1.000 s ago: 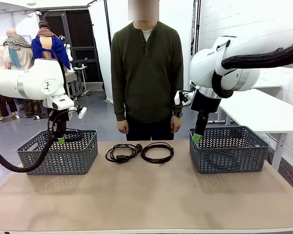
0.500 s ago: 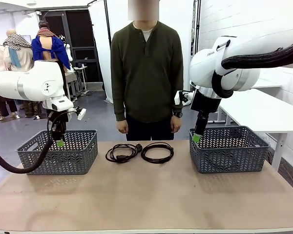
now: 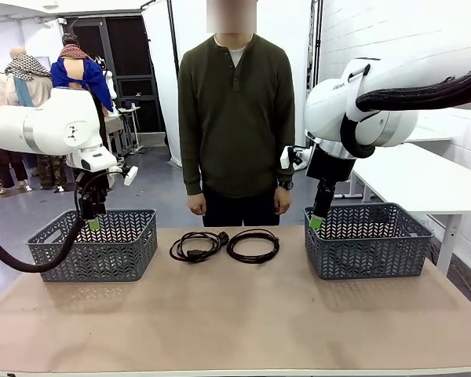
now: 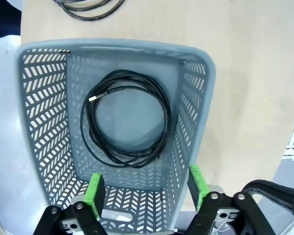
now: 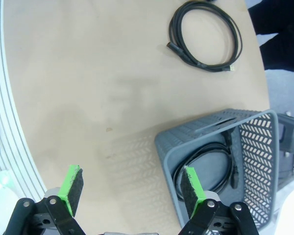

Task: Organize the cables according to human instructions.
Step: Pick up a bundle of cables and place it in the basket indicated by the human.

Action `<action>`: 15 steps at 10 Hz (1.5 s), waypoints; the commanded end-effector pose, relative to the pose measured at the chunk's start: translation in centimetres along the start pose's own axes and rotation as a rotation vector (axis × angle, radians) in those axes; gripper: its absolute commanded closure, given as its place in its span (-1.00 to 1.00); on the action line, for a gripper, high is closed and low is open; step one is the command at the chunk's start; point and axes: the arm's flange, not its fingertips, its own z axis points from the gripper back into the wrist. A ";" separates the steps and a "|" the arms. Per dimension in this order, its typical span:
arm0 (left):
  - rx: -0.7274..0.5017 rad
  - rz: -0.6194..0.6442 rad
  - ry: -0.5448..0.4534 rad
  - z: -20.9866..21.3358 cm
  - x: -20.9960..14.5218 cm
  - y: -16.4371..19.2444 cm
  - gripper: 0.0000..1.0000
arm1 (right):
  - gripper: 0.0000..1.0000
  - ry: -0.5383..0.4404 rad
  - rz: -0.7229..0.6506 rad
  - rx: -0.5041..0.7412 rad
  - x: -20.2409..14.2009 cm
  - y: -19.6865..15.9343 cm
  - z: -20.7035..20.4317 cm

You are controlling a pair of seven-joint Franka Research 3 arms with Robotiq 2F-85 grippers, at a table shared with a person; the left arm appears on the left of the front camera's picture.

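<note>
Hovering over their baskets, both claws stand released and hold nothing.

Left gripper [image 3: 93, 224] hangs above the left basket [image 3: 102, 253], its green pads [image 4: 95, 189] spread wide; one coiled cable [image 4: 164, 121] lies flat on that basket's floor, directly beneath. Right gripper [image 3: 315, 222] sits at the near left corner of the right basket [image 3: 369, 250], jaws likewise apart, with a second cable [image 5: 206, 148] lying inside against the basket wall. Two further cables remain on the table [image 3: 235, 322] between the baskets, side by side and just touching: the left coil [image 3: 180, 250] and the right coil [image 3: 253, 259]. A person [image 3: 235, 118] stands at the far edge, arms down.
</note>
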 end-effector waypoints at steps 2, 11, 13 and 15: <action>-0.016 0.029 0.006 0.9 0.1 -0.9 -1.00 | -1.00 0.016 -0.003 -0.005 0.1 0.0 0.1; -0.002 0.004 0.002 0.8 0.1 -0.4 -1.00 | -1.00 0.016 -0.003 -0.005 0.1 0.0 0.1; -0.005 0.047 -0.038 1.2 1.0 -0.8 -1.00 | -1.00 0.016 -0.003 -0.005 0.1 0.0 0.1; 0.029 0.053 -0.094 1.8 3.2 -2.6 -1.00 | -1.00 0.016 -0.003 -0.005 0.1 0.0 0.1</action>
